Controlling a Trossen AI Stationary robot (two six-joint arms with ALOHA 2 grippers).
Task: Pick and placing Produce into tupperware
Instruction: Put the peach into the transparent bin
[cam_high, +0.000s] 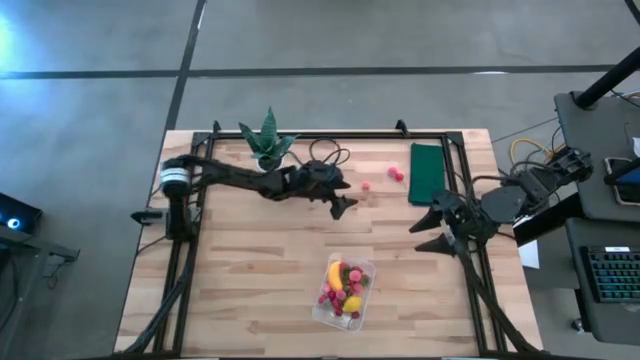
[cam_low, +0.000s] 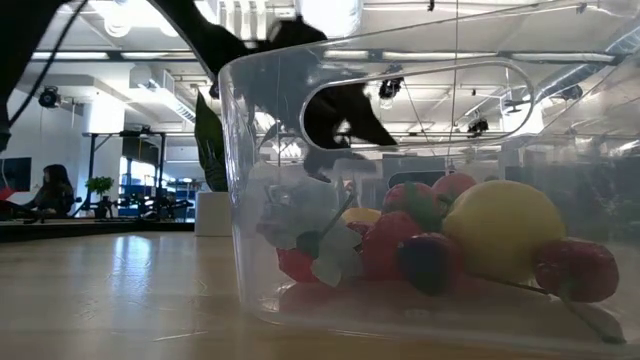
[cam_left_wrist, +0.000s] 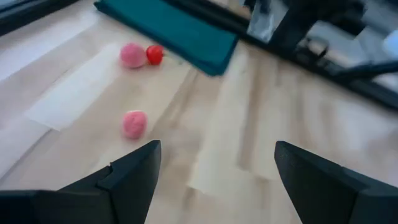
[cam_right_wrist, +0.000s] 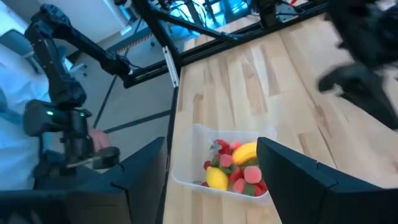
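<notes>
Tupperware (cam_low: 400, 200) at desk (cam_high: 250, 260) front, loaded with produce (cam_high: 343, 288)
Left end effector (cam_high: 343, 205) spread wide above pink berry (cam_left_wrist: 134, 123); right end effector (cam_high: 432, 230) wide, parked at right edge

Bare wood surrounds pink berry (cam_left_wrist: 134, 123); green mat (cam_left_wrist: 171, 30) beyond.

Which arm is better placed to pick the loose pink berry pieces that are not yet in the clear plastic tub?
The left. Its open gripper hangs close to the nearest pink berry piece, which shows ahead of its fingers. The right gripper waits near the table's right edge, facing the clear rectangular plastic tub.
</notes>
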